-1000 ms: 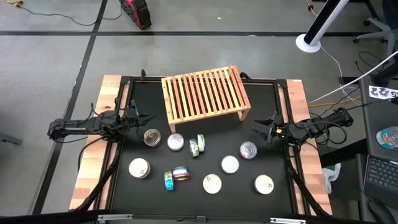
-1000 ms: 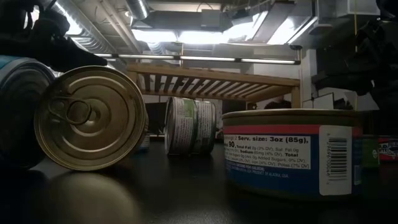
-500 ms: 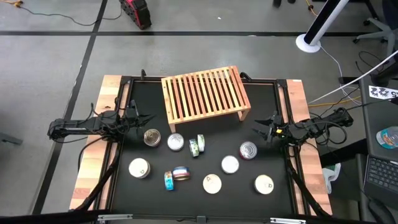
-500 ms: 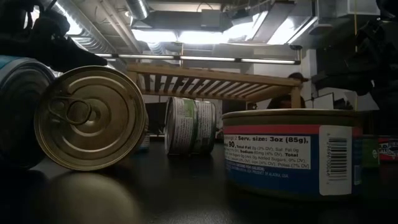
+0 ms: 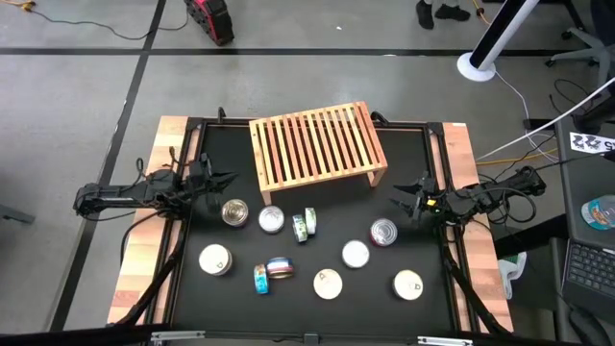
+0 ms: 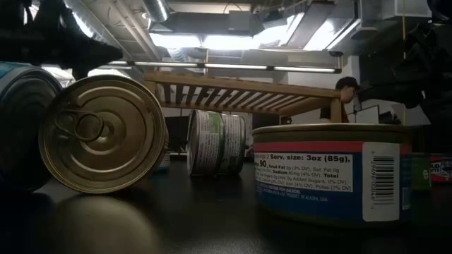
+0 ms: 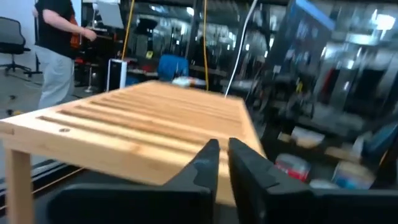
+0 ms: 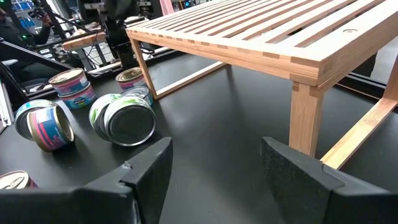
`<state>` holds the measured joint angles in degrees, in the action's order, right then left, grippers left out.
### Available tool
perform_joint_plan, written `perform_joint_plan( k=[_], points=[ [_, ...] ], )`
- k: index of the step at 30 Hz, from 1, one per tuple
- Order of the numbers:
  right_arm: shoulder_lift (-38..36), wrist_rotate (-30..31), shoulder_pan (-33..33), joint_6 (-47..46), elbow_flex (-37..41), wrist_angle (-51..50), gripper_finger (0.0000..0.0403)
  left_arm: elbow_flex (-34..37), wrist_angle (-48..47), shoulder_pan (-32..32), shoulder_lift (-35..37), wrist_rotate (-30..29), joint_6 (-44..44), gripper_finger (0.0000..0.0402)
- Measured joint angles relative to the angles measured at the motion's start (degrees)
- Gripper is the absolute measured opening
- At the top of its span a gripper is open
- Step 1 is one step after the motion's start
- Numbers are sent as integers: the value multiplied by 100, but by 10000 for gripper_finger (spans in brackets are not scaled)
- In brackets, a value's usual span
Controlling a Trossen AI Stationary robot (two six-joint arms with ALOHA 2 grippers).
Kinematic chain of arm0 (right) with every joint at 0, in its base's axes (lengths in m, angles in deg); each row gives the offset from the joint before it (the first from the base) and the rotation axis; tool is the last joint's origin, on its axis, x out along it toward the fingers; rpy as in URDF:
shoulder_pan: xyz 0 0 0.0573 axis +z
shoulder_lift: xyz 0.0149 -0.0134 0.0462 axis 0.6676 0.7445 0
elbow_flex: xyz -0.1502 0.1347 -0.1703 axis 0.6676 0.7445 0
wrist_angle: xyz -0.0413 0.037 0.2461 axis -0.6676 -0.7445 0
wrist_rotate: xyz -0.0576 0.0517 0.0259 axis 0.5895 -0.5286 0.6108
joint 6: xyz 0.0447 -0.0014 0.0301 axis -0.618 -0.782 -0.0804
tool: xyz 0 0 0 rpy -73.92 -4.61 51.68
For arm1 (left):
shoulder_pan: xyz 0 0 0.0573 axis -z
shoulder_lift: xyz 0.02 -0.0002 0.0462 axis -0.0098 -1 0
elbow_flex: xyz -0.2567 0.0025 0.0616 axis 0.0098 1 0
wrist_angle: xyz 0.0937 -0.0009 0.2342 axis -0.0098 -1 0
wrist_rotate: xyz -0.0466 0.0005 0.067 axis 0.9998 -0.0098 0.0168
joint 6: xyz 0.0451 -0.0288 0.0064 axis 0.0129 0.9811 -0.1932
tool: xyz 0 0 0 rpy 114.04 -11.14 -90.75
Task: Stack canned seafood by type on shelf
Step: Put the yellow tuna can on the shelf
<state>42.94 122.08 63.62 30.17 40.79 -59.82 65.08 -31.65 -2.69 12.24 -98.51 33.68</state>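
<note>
The light-wood slatted shelf [image 5: 317, 144] stands on its legs at the table's far middle, with nothing on top. Several flat tins lie scattered in front of it: a silver-lidded tin [image 5: 234, 212], a white-lidded one [image 5: 356, 254], a red-sided one [image 5: 383, 233]. A green-labelled tin [image 5: 304, 226] and a teal one [image 5: 260, 279] rest on their edges. My left gripper [image 5: 227, 178] hovers at the table's left, just beyond the silver-lidded tin, fingers shut [image 7: 222, 163] and pointing at the shelf. My right gripper [image 5: 400, 198] waits open [image 8: 214, 162] at the table's right, near the shelf's right leg [image 8: 306, 115].
Wooden side rails [image 5: 154, 240] flank the black tabletop. Bare tabletop lies between the shelf and the tins, and under the shelf. A person [image 7: 56, 43] stands in the room beyond the table. A laptop [image 5: 588, 274] sits off the table's right.
My left gripper has risen a little and drifted slightly toward the table's far edge, staying shut. A person's head has come into the low view behind the shelf's right end. The tins and the shelf have kept still.
</note>
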Motion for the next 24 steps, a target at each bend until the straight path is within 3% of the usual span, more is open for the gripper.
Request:
perform_joint_plan(
  k=[8,14,24],
  points=[
    [0,0,0,2,0,2,243,-46,1067,0,-2,114,642,156],
    [0,1,-1,-194,0,80,243,-896,1013,0,-406,273,1140,185],
    [0,0,-2,-201,0,72,243,-3800,-1497,153,-2877,320,1175,182]
  ],
)
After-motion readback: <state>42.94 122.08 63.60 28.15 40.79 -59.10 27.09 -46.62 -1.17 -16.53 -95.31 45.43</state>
